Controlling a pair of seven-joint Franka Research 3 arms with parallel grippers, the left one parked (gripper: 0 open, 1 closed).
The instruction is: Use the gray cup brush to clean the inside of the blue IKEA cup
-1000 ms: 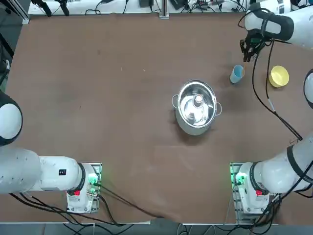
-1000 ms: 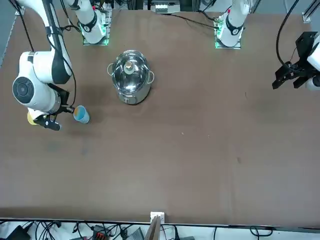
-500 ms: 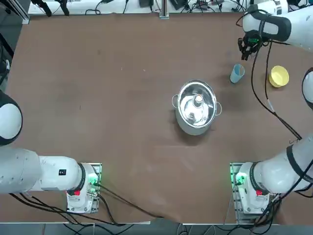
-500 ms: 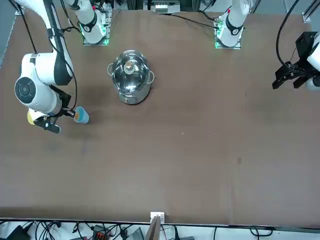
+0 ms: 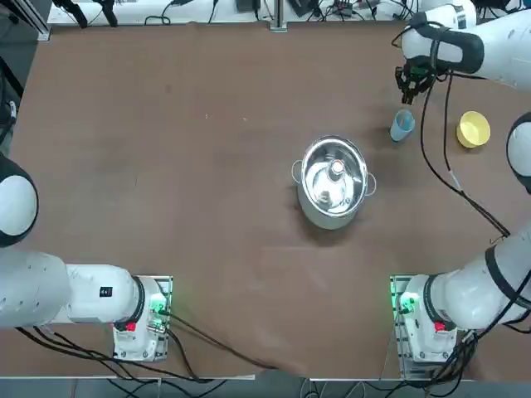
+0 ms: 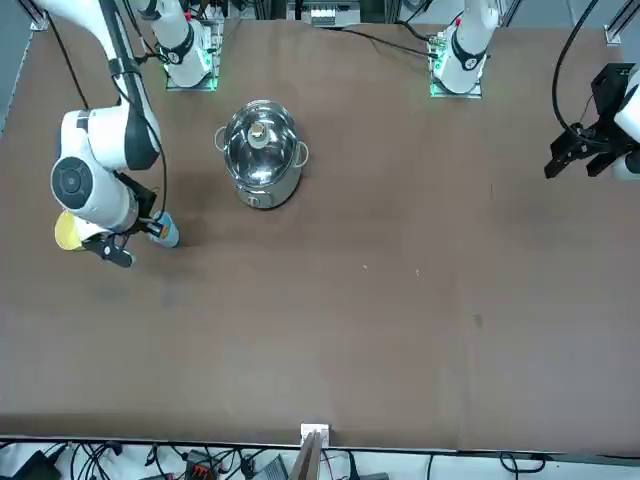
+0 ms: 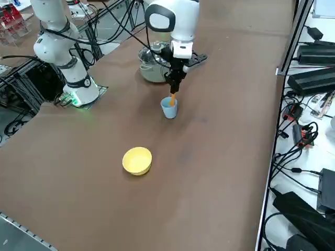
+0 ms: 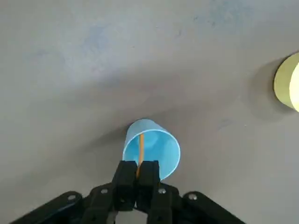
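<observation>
The blue IKEA cup stands on the brown table at the far right, mouth up; it also shows as the cup. My right gripper hangs just above it, shut on the orange handle of the gray cup brush. The brush points down from the gripper into the cup's mouth. Its pale end is inside the cup, low against the wall, and hard to make out. From overhead the gripper sits just beyond the cup.
A small yellow bowl lies to the right of the cup, also seen as the bowl. A lidded steel pot stands mid-table, nearer the arm bases. The table's right edge is close by.
My right gripper has shifted leftward in the top view, from beside the cup to right over it. The cup, bowl and pot have stayed put.
</observation>
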